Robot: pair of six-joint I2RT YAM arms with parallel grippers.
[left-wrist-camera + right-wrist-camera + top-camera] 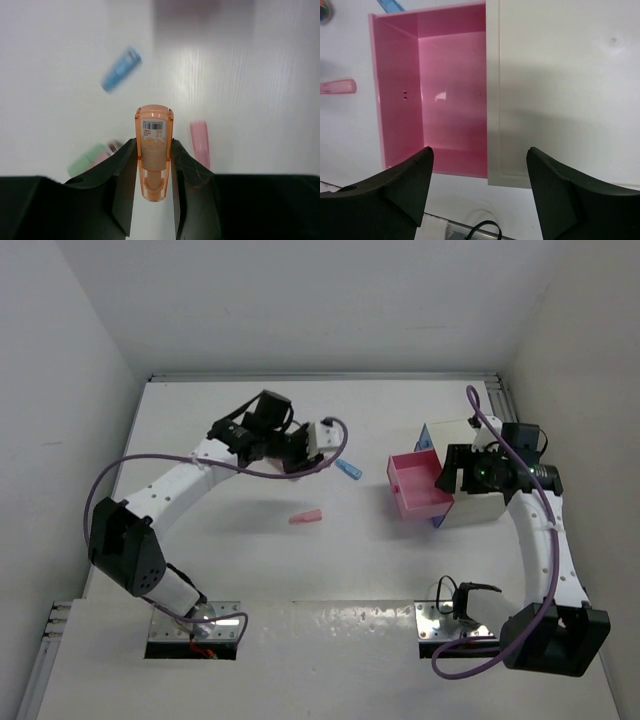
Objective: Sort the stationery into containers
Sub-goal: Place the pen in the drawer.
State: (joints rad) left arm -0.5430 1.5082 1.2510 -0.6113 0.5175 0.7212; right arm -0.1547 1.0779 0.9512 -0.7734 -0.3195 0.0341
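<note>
Stationery is spread over the middle of the white desk (380,560), just left of the containers on the right. In the left wrist view you see a translucent orange plastic piece with a barcode label (154,130), and the left gripper (154,150) is closed against both of its sides, holding it by its near half. It has left the desk. A mint green piece (87,159) lies on the desk below one finger and a pale pink piece (199,142) below the other. A light blue piece (121,69) lies farther off and looks blurred. From above, a salmon-pink piece (307,517) lies alone near mid-desk. The shallow pink plastic drawer (445,100) is pulled out of the white cube-shaped cabinet (560,90) and looks empty. Only a sliver of the blue drawer (390,6) shows. The right gripper (480,165) hangs above the cabinet with its jaws wide apart, holding nothing. Expect two risks. Smooth plastic held on such a narrow span may swivel or slip out during the carry. The right arm sits over the drawer, so the left arm could strike it on arrival.
</note>
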